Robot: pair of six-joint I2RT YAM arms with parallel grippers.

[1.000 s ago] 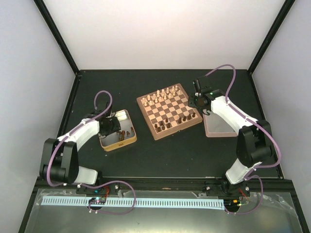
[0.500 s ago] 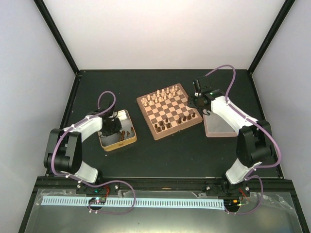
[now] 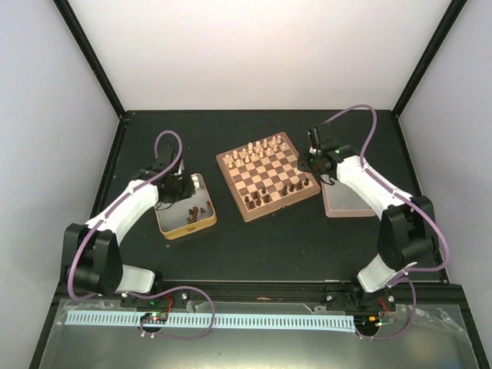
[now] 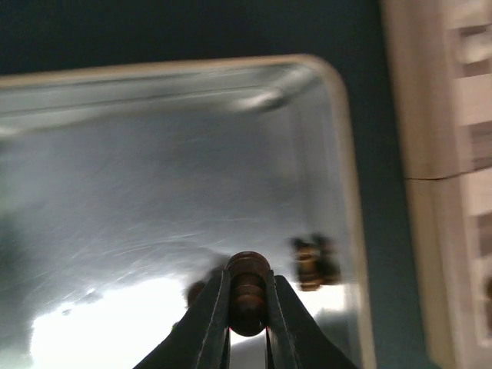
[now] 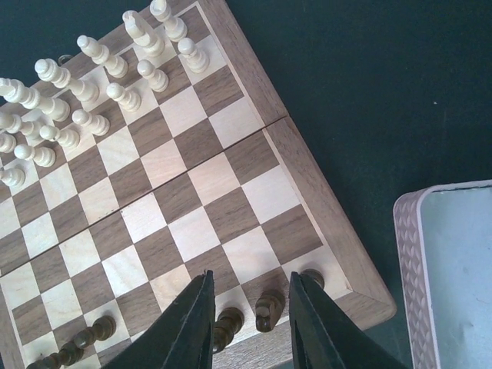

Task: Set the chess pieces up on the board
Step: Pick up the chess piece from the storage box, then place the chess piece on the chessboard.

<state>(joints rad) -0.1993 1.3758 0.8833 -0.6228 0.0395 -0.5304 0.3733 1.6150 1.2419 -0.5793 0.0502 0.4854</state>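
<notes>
The chessboard point(image 3: 268, 176) lies at the table's middle, with cream chessmen on its far rows and several dark-brown pieces point(image 3: 284, 188) on its near rows. My left gripper point(image 4: 247, 306) is shut on a dark-brown piece point(image 4: 247, 288) over the gold-rimmed tin point(image 3: 186, 205), where a few more dark pieces point(image 4: 315, 262) lie. My right gripper point(image 5: 250, 319) is open and empty over the board's near right corner, above three dark pieces point(image 5: 269, 307). In the top view the left gripper point(image 3: 174, 189) is over the tin and the right gripper point(image 3: 314, 160) is at the board's right edge.
A pink-rimmed tin point(image 3: 345, 197) lies right of the board, its corner in the right wrist view point(image 5: 446, 261). Black frame posts stand at the table's back corners.
My left gripper has risen and drawn back toward the tin's far end with the dark piece in it. The right arm has barely moved.
</notes>
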